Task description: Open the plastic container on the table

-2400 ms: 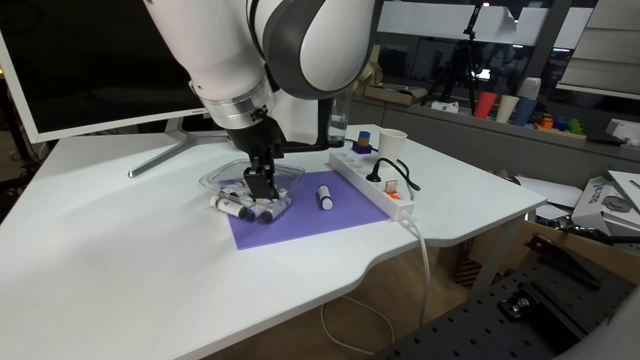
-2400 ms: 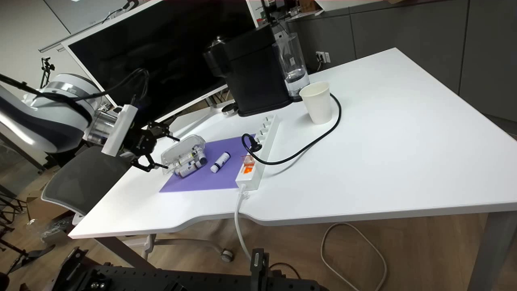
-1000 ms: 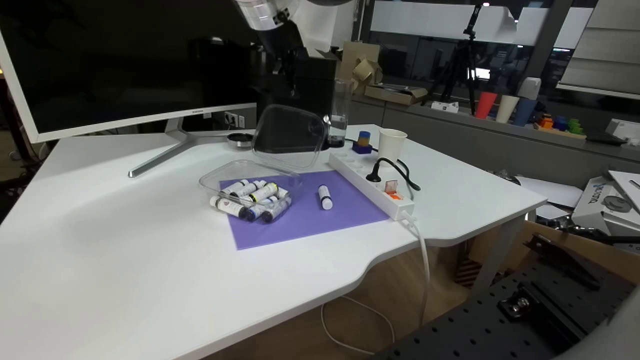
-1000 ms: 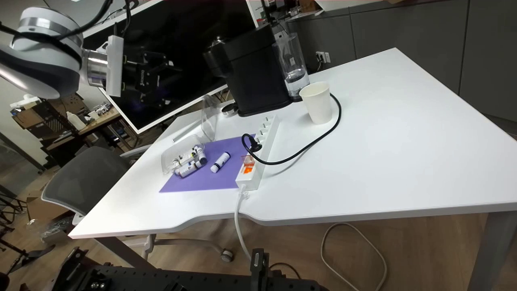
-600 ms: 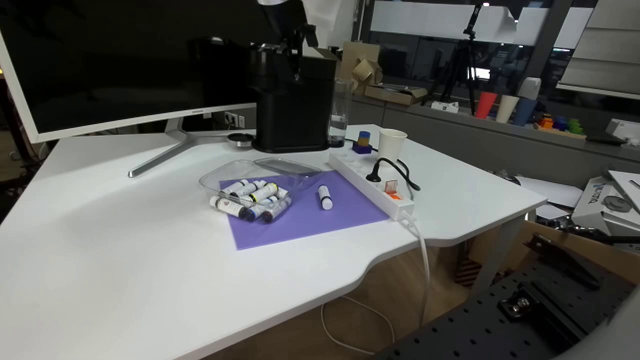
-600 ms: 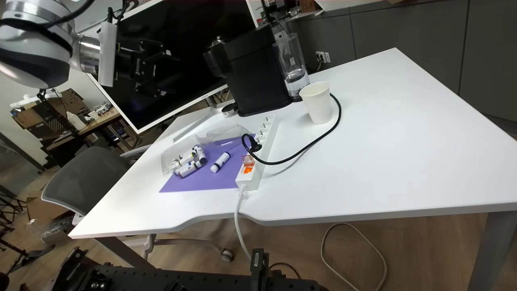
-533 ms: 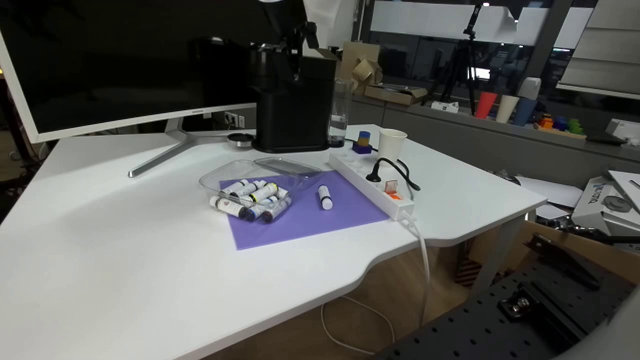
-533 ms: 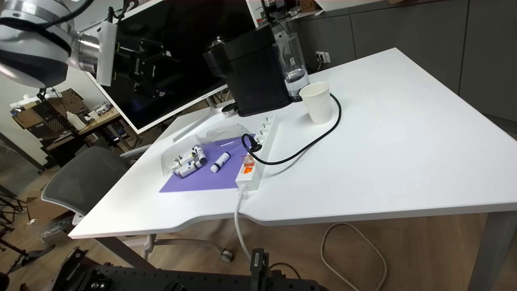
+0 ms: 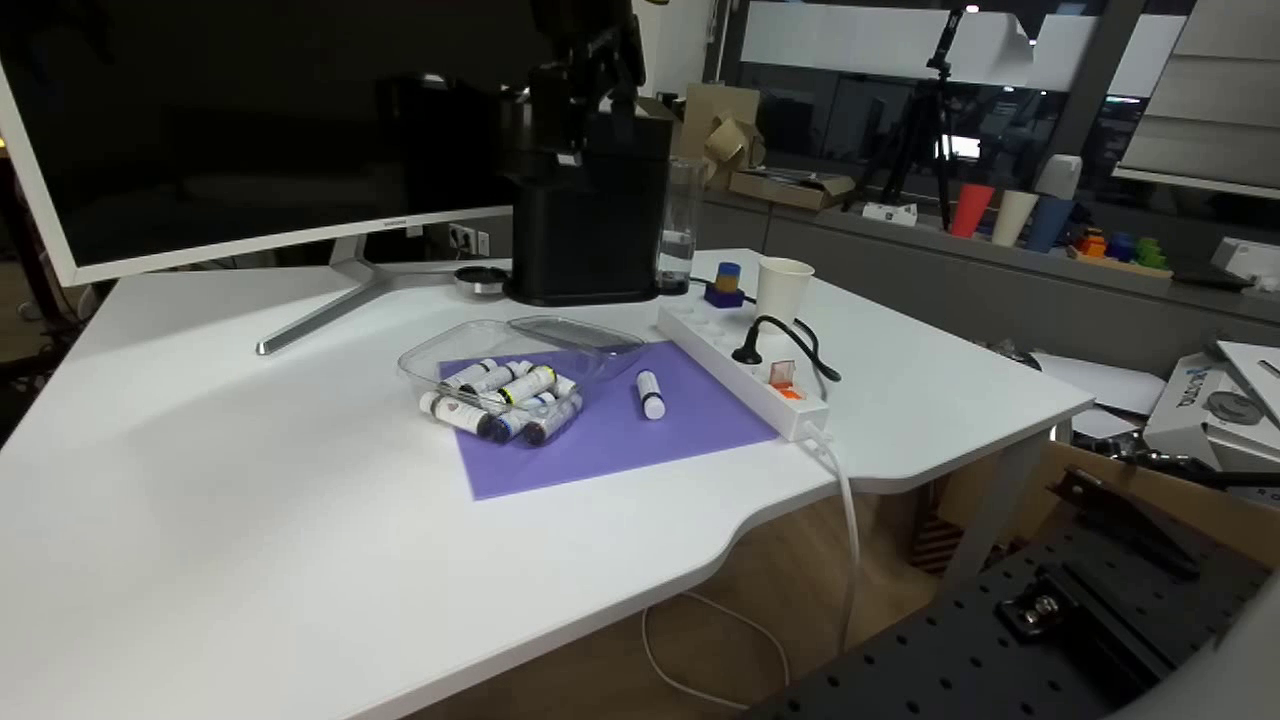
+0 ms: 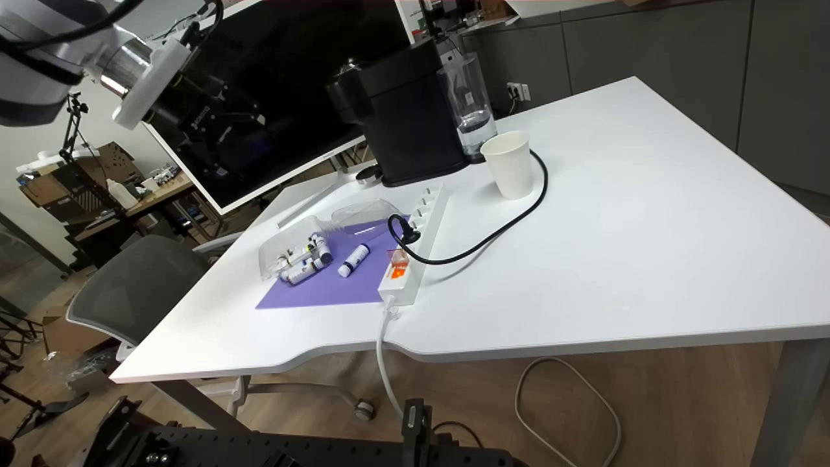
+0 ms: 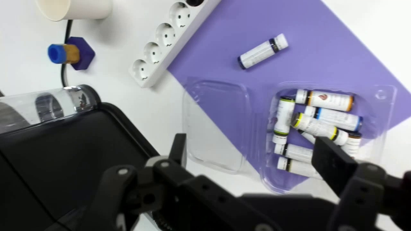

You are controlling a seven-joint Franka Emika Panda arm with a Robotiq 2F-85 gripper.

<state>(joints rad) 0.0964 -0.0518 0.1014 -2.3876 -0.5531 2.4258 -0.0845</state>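
The see-through plastic container (image 9: 418,366) stands open on the white table (image 9: 250,520), partly on the purple mat, with several small white bottles inside. It also shows in an exterior view (image 10: 271,250) and at the right of the wrist view (image 11: 387,109). Its clear lid (image 11: 216,128) lies flat beside it, seemingly joined along one edge; the lid also shows in both exterior views (image 9: 580,333) (image 10: 366,211). My gripper (image 11: 252,149) is open and empty, well above the container and lid. In both exterior views it hangs in front of the dark monitor and machine (image 9: 595,130) (image 10: 243,148).
A lone white bottle (image 9: 650,394) lies on the purple mat (image 9: 610,450). A white power strip (image 9: 740,370) borders the mat. A paper cup (image 9: 783,285), a blue-yellow piece (image 9: 727,283) and a black machine (image 9: 590,220) stand behind. The monitor (image 10: 279,91) is near my gripper.
My gripper has risen from the container and drawn back, tilting lately. The lid, over the container's side earlier and upright a second ago, has dropped flat beside it. The bottles have not moved.
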